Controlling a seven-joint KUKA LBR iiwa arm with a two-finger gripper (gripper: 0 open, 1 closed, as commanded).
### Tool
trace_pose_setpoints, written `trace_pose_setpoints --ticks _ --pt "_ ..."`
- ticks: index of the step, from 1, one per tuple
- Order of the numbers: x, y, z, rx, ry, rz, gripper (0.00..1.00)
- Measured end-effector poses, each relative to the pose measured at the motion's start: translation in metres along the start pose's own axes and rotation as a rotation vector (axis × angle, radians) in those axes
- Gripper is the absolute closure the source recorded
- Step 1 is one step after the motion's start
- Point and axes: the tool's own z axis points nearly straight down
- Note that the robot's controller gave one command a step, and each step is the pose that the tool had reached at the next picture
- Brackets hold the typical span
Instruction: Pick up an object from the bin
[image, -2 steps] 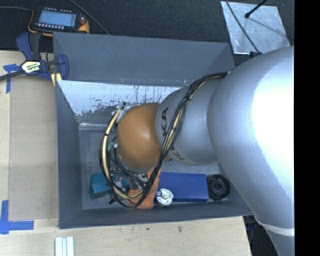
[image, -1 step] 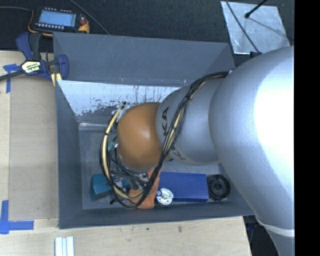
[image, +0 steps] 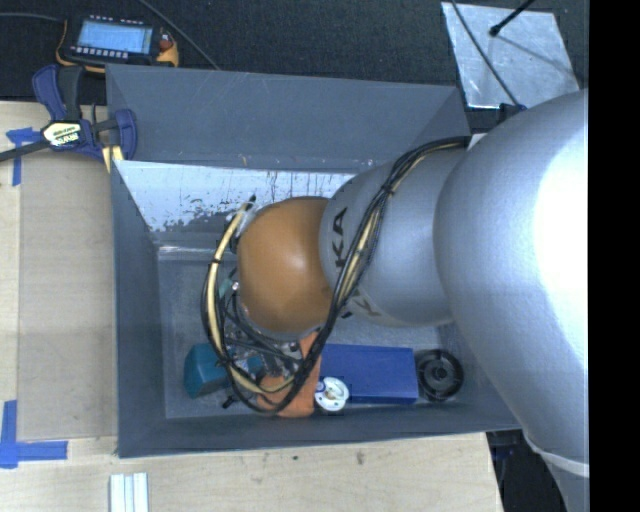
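Hand (image: 258, 362) sat low between teal block (image: 203, 368) and blue box (image: 372, 373); its state couldn't be told, and nothing looked lifted yet.

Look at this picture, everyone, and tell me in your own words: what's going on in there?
The robot arm reaches from the right into the grey bin, its orange wrist cover low over the middle and back of the floor. Its hand sits beneath that cover, between a teal thing and a blue box; whether it grips anything cannot be seen. A white round piece and a black round part lie nearby.
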Motion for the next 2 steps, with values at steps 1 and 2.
trace_pose_setpoints --ticks 1,2 --pt "-0.0016 -0.0006 -0.0134 0.001 -0.005 0.000 1.00" --pt "-0.0007 -0.0010 -0.0214 0.002 -0.003 0.001 1.00"
